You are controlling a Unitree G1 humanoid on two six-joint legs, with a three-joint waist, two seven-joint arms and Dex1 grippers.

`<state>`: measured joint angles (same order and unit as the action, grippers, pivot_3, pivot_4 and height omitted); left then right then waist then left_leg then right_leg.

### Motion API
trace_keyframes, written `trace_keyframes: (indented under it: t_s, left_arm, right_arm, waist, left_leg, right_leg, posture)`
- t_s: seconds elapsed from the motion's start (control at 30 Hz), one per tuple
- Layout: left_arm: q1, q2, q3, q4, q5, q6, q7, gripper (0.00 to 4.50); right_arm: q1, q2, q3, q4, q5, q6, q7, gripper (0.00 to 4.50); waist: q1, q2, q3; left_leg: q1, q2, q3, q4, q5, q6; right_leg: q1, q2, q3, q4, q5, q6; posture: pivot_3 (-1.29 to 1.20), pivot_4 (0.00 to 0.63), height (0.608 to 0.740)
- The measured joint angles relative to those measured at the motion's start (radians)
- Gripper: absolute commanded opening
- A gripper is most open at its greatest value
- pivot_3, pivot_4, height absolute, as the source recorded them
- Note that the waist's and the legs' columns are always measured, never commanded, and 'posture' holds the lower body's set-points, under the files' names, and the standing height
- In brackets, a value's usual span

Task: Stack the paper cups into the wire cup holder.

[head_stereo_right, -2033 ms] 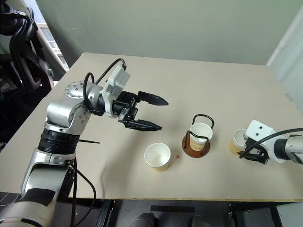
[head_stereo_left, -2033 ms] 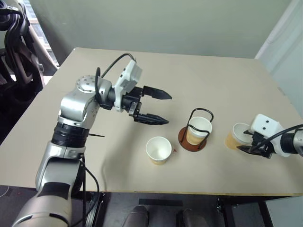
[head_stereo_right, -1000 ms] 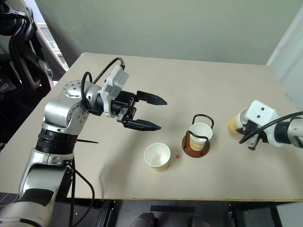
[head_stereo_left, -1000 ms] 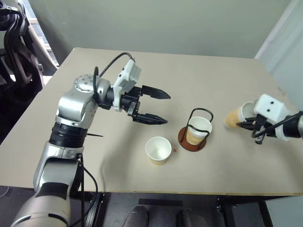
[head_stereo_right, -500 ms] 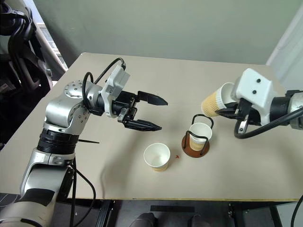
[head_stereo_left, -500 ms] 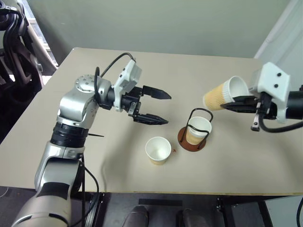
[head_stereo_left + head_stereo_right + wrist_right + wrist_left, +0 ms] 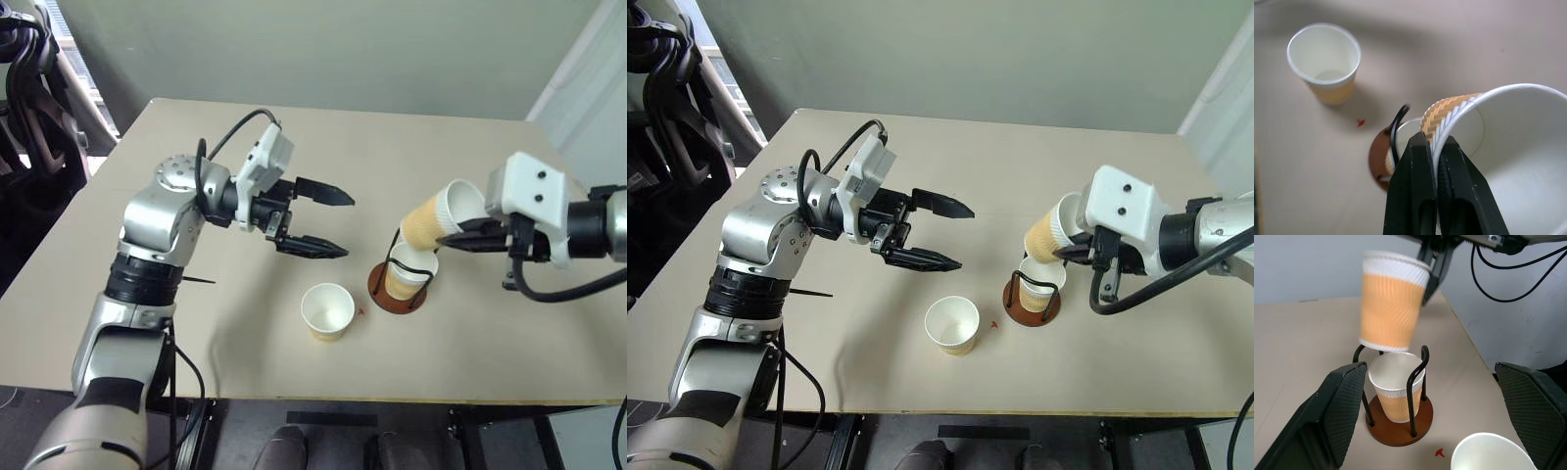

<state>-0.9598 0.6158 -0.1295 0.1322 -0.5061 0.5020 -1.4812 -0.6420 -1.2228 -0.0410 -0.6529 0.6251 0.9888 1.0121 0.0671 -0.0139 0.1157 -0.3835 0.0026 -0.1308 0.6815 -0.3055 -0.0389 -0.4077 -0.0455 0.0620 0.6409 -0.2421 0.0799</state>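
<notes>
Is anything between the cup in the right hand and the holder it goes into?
Nothing visible. The held cup hangs tilted just above the wire cup holder, pinched at its rim by the right hand. One nested cup already sits there, mouth open.

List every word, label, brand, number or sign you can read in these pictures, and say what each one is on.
None can be read.
Held paper cup: a woven pattern, no lettering.
Cup in the wire cup holder: the same pattern, no lettering.
Loose cup on the table: no print visible.
Small red mark on the table: a speck, not a readable sign.
Left gripper and right gripper: no labels visible.
</notes>
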Motion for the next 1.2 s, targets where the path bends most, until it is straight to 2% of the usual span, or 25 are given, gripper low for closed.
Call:
trace_keyframes:
  t_s: [0.3, 0.87, 0.97, 1.2]
  left_arm:
    - [0.000, 0.004, 0.000, -0.001, 0.001, 0.000, -0.002, 4.50]
    - [0.002, 0.020, -0.001, -0.016, 0.008, 0.001, 0.002, 4.50]
    - [0.003, 0.021, -0.001, -0.017, 0.009, 0.002, 0.004, 4.50]
    - [0.003, 0.022, -0.001, -0.017, 0.009, 0.002, 0.005, 4.50]
  right_arm:
    - [0.065, -0.028, 0.029, -0.010, -0.046, -0.082, 0.023, 0.03]
    - [0.051, -0.015, 0.156, 0.021, -0.165, -0.201, 0.079, 0.03]
    - [0.027, 0.011, 0.175, 0.029, -0.187, -0.208, 0.078, 0.66]
    - [-0.007, 0.075, 0.179, 0.054, -0.197, -0.186, 0.063, 3.05]
  waist:
    - [-0.001, 0.000, 0.000]
    - [-0.001, 0.000, 0.000]
    - [-0.003, 0.000, 0.000]
    - [-0.003, 0.000, 0.000]
  left_leg:
    - [0.000, 0.000, 0.000, 0.000, 0.000, 0.000]
    - [0.000, 0.000, 0.000, 0.000, 0.000, 0.000]
    - [0.000, 0.000, 0.000, 0.000, 0.000, 0.000]
    - [0.000, 0.000, 0.000, 0.000, 0.000, 0.000]
  right_leg:
    - [0.000, 0.000, 0.000, 0.000, 0.000, 0.000]
    - [0.000, 0.000, 0.000, 0.000, 0.000, 0.000]
    - [0.000, 0.000, 0.000, 0.001, 0.000, 0.000]
    - [0.000, 0.000, 0.000, 0.000, 0.000, 0.000]
  posture:
    - [0.00, 0.150, 0.740]
    - [0.00, 0.150, 0.740]
    - [0.00, 0.150, 0.740]
    - [0.00, 0.150, 0.740]
